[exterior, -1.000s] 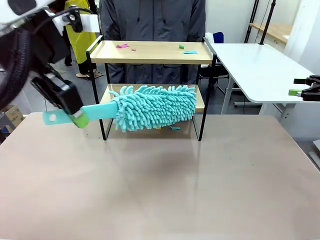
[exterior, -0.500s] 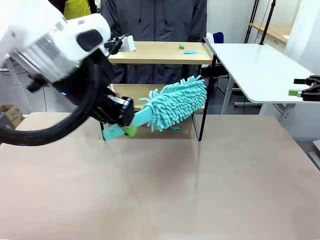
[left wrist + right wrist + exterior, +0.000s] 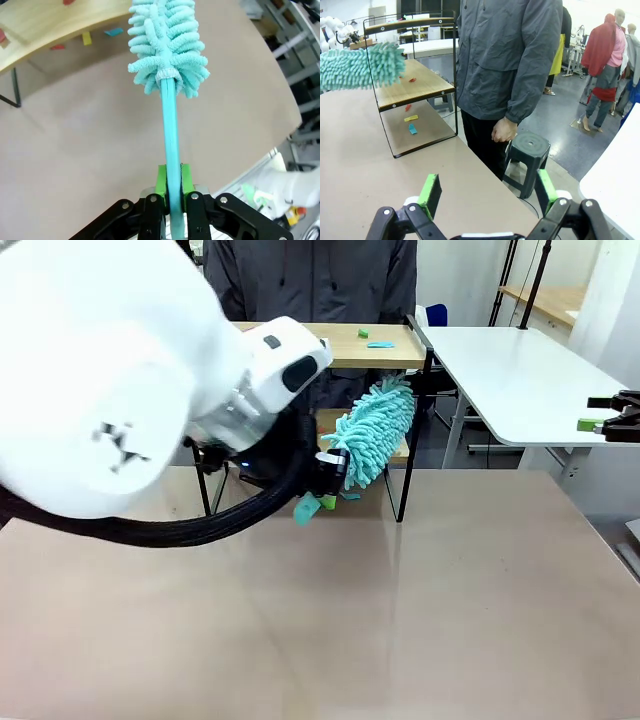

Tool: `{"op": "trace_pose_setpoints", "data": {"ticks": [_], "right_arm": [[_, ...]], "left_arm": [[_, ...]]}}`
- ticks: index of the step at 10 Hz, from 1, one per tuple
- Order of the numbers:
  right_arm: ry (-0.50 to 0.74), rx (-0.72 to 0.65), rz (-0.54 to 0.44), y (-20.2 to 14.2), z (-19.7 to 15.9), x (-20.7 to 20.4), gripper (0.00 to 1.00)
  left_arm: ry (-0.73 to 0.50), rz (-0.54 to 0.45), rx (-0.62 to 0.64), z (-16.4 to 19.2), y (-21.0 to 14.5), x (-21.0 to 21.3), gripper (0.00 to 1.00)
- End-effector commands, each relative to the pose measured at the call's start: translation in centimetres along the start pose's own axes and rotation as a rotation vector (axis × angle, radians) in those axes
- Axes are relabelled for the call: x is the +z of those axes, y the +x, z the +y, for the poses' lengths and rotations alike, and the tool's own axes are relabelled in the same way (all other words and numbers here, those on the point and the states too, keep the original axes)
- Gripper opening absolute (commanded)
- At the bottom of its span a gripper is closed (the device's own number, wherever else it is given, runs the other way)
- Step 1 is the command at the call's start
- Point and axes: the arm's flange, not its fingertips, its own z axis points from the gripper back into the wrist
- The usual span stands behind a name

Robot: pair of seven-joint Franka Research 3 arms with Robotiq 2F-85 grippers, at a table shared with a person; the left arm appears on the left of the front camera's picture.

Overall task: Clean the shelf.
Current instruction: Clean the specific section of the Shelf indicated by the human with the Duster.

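Half the shelf point(image 3: 378, 359) hides behind the left arm point(image 3: 100, 390), left gripper point(image 3: 171, 178) clamping a duster point(image 3: 167, 45); right gripper point(image 3: 487, 192) gapes.

1. I count one shelf point(image 3: 395, 355), with two wooden boards.
2. I hold one teal duster point(image 3: 375, 430), its head at the shelf's right end.
3. Four paper scraps lie on the shelf's top board: a green scrap point(image 3: 362, 333), a cyan scrap point(image 3: 380, 344) and two pink scraps.
4. Three lie under the shelf: a yellow scrap point(image 3: 411, 118), a turquoise scrap point(image 3: 412, 128) and a red scrap point(image 3: 408, 106).
5. One person point(image 3: 510, 60) stands behind the shelf, with one stool point(image 3: 529, 150).
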Motion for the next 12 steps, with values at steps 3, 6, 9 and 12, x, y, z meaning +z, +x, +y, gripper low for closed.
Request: {"op": "trace_pose_setpoints", "data": {"ticks": [3, 6, 9, 12], "right_arm": [[-0.012, -0.008, 0.016, 0.5, -0.1, -0.1, 1.0], [-0.012, -0.008, 0.016, 0.5, -0.1, -0.1, 1.0], [-0.012, -0.008, 0.016, 0.5, -0.1, -0.1, 1.0], [-0.012, -0.008, 0.016, 0.5, -0.1, -0.1, 1.0]], "left_arm": [[0.109, -0.07, 0.106, -2.8, 3.4, -3.7, 0.13], [0.119, -0.063, 0.151, -4.2, 5.2, -6.4, 0.13], [0.129, -0.044, 0.192, -4.5, 5.5, -8.7, 0.13], [0.13, 0.003, 0.229, -4.6, 5.1, -10.7, 0.13]]}}
